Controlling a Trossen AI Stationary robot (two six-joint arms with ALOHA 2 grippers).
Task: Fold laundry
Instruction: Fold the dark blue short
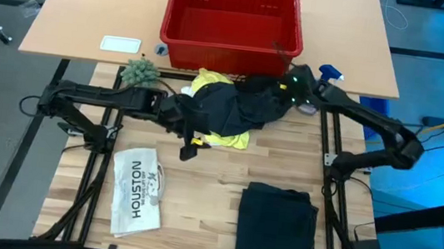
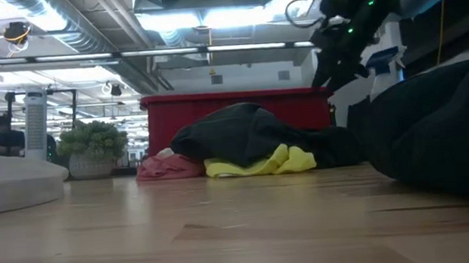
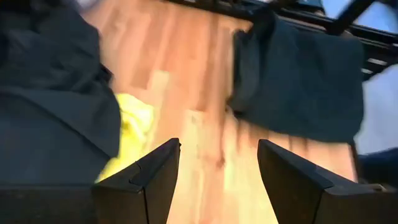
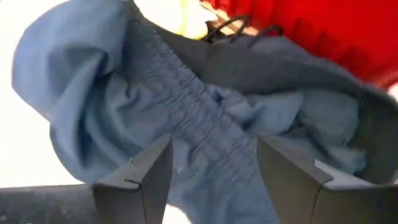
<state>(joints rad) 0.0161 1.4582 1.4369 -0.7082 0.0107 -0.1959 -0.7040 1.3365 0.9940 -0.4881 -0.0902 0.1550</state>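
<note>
The laundry lies in a heap just in front of the red basket. Dark trousers are draped over a yellow T-shirt, and a pink cloth peeks out at the heap's edge. A folded dark garment lies flat at the near right. My left gripper is open at the heap's near left side, with bare wood between its fingers. My right gripper is open and hangs above the heap's far right, over the trousers' gathered waistband.
The red basket stands behind the heap. A flat white item printed HOUSTON lies at the near left. A small plant and a blue spray bottle stand at the back. Bare wood shows between the heap and the folded garment.
</note>
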